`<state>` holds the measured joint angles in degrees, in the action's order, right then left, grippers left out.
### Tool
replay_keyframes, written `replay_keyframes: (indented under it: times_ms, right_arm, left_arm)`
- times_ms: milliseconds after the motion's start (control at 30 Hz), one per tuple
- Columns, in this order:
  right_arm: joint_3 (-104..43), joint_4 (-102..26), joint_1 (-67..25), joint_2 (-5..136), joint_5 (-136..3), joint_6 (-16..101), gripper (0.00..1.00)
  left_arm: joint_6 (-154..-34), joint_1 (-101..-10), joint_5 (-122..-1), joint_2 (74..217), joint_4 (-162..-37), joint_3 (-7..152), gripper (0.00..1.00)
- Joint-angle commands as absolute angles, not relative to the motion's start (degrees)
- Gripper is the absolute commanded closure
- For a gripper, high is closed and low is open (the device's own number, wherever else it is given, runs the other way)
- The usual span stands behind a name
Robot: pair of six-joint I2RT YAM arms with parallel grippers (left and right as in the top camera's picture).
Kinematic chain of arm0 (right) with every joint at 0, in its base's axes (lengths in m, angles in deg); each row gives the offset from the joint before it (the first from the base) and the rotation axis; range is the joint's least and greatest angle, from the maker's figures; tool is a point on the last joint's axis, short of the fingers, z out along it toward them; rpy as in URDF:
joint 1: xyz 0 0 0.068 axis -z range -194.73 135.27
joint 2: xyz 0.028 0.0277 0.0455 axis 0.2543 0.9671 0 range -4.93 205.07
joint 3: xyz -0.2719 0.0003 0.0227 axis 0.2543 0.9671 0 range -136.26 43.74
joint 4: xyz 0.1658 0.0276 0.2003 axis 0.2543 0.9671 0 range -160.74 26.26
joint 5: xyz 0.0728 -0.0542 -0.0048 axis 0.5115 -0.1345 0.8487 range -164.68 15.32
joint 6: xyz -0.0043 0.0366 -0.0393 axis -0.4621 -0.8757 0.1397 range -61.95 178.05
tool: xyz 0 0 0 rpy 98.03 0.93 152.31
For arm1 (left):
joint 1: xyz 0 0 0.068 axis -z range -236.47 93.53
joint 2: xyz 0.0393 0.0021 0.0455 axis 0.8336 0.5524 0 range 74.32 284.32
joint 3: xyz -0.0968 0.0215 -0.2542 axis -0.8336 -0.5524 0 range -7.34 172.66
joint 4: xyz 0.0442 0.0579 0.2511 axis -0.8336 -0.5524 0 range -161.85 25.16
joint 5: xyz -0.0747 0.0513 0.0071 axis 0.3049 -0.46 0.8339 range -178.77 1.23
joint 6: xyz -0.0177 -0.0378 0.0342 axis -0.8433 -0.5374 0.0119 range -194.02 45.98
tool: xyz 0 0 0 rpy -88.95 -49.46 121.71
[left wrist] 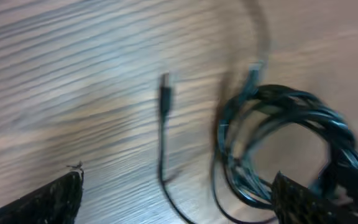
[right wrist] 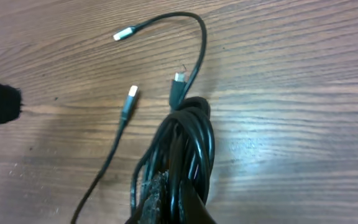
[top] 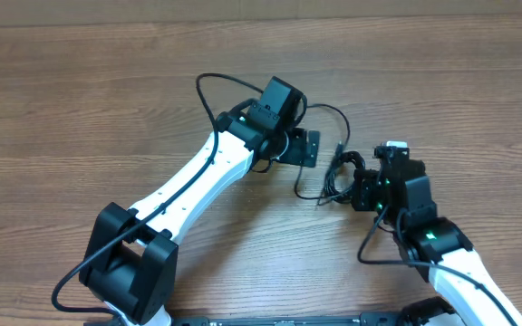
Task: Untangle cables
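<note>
Table: open wood toward the far and left edges, so there's room to pull strands outward. Right gripper is clamped on the cables, pinching the coiled bundle a bit right of table centre. I read that as the anchor. Left gripper hangs just beside the bundle, jaws wide, nothing in them, likely lined up for a loose strand. Three plug ends lie free on the bundle's far side. Easiest picks, I'd say.
</note>
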<state>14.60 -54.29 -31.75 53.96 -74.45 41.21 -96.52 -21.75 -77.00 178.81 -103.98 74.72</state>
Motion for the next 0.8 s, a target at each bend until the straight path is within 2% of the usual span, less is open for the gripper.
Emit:
replay_keyframes:
  times_ms: [0,233,767]
  right_arm:
    - [14.0,-53.9,-32.0,50.1,-71.0,42.1,0.96]
    - [14.0,-55.2,-32.0,45.6,-65.4,41.8,0.96]
    - [14.0,-58.8,-32.0,40.4,-60.4,37.7,0.96]
  left_arm:
    - [-81.3,-21.5,-63.0,179.3,-103.1,75.3,0.01]
    - [-73.7,-20.3,-62.3,179.3,-103.8,75.3,0.0]
    - [-70.8,-19.9,-63.6,179.3,-104.1,75.3,0.02]
